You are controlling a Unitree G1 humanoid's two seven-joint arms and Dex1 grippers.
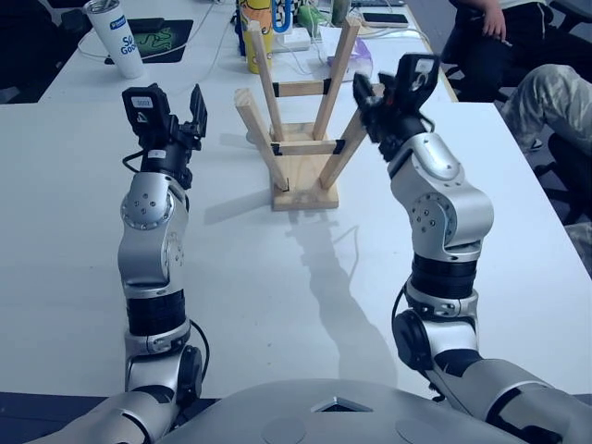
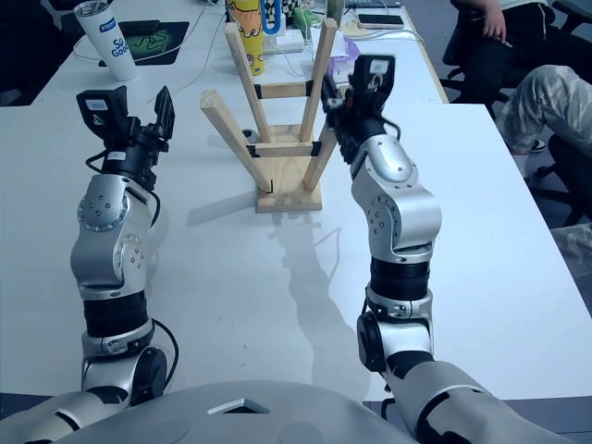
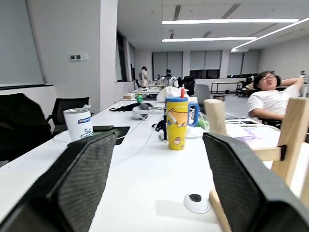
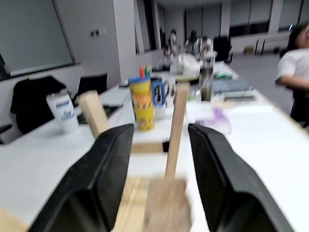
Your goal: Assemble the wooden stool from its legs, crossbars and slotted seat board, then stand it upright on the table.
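the wooden stool (image 1: pixel 301 153) sits upside down at 12 o'clock on the white worktop (image 1: pixel 277 277), seat board (image 1: pixel 305 192) flat and legs pointing up. at its 3 o'clock, the right gripper (image 1: pixel 368 100) straddles the top of the near leg (image 1: pixel 344 148), fingers apart. at its 9 o'clock, the left gripper (image 1: pixel 187 118) hangs spread, well apart from the stool.

- Ceiling light strips (image 3: pixel 227 21) supply bright, even overhead light across the room.
- The white table (image 1: pixel 277 305) reflects this light softly, without hard glare.
- The stool (image 1: pixel 301 148) casts a faint, soft-edged shadow on the table, darkest at its base, running to the left.
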